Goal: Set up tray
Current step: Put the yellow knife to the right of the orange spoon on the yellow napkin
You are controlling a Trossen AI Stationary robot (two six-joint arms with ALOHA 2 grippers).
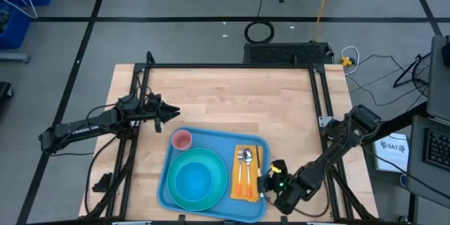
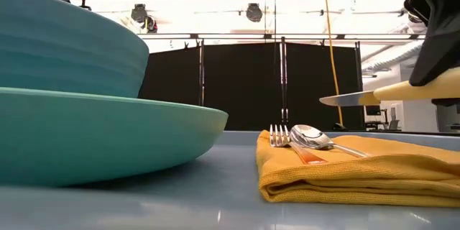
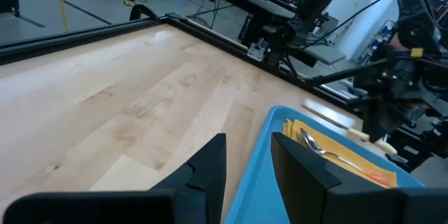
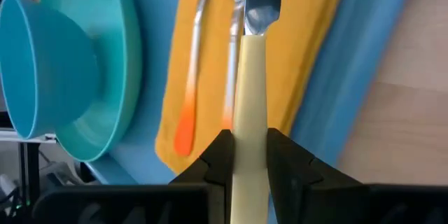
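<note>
the light-blue tray (image 1: 163,183) sits at the near edge of the wooden surface (image 1: 232,98), already carrying a teal plate (image 1: 221,183) with a bowl (image 1: 191,181) on it, a pink cup (image 1: 182,140) at the far left corner, and an orange-yellow napkin (image 1: 254,156) along its right side. a fork (image 1: 240,169) and spoon (image 1: 248,169) lie side by side on the napkin, handles toward the near edge, so the one slot left is the strip of napkin to their right.

the right hand (image 4: 245,150) is clamped narrowly on the cream handle of a knife (image 4: 250,105), blade pointing away in line with the other cutlery. in the low view the knife hangs level above the napkin, clear of it, which suggests it is being lined up to lie parallel beside the spoon.

room is tight there: the tray's raised right rim runs just beside the napkin, so the knife likely has to come straight down.

the left hand (image 3: 248,157) waits over bare wood near the tray's far left corner, fingers partly apart and empty. the far half of the surface is free for pulling back.
</note>
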